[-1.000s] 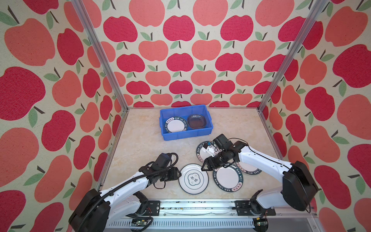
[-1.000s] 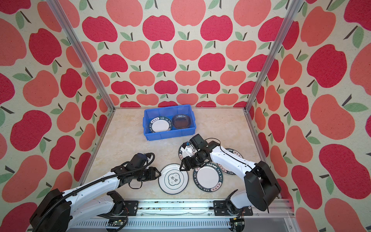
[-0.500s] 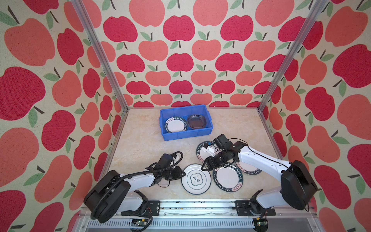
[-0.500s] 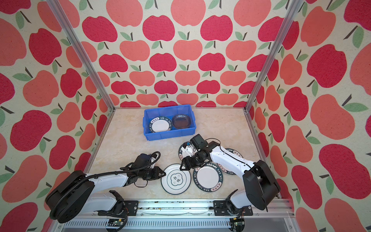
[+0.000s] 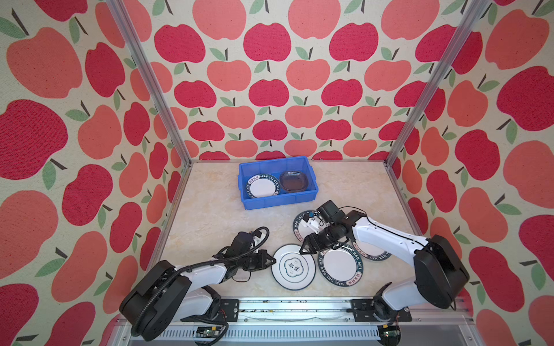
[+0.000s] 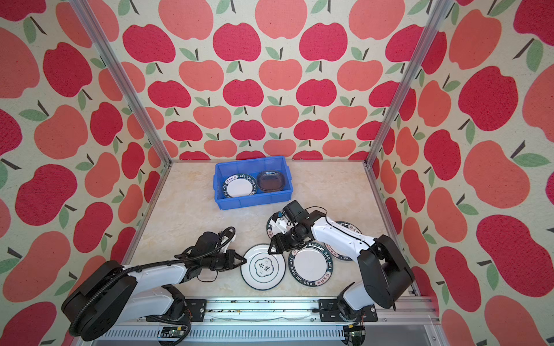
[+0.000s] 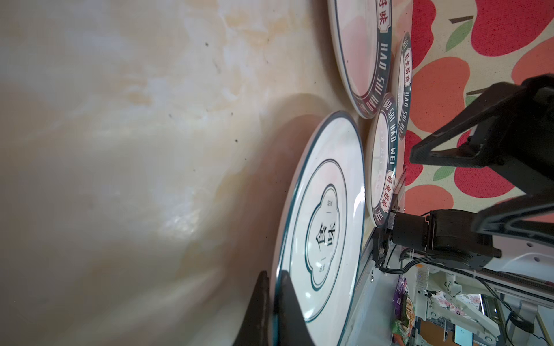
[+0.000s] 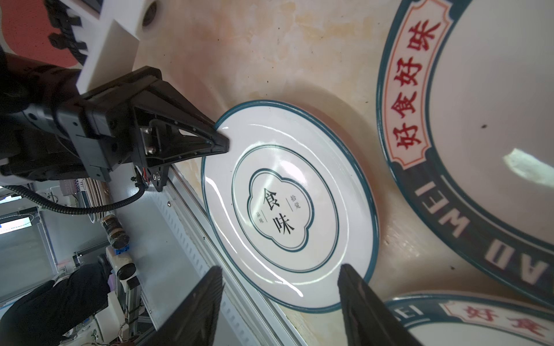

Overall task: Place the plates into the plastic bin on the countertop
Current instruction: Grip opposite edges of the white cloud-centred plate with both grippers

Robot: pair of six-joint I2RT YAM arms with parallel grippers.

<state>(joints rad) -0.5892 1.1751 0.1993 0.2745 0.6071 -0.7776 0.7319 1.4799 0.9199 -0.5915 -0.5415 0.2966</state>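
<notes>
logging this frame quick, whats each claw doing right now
left claw: closed on the rim of the white emblem plate
right claw: open, holding nothing

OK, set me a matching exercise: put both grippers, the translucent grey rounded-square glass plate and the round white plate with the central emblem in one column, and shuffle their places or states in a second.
Column one:
1. left gripper
2. right gripper
3. translucent grey rounded-square glass plate
4. round white plate with a central emblem

Column two:
A. inside the bright blue plastic bin
B. jaws open, holding nothing
C. on the beige marble-patterned countertop, outside the bin
D. shut on a plate's rim

Pairs: 1-D, 2-B, 3-A, 4-C.
</notes>
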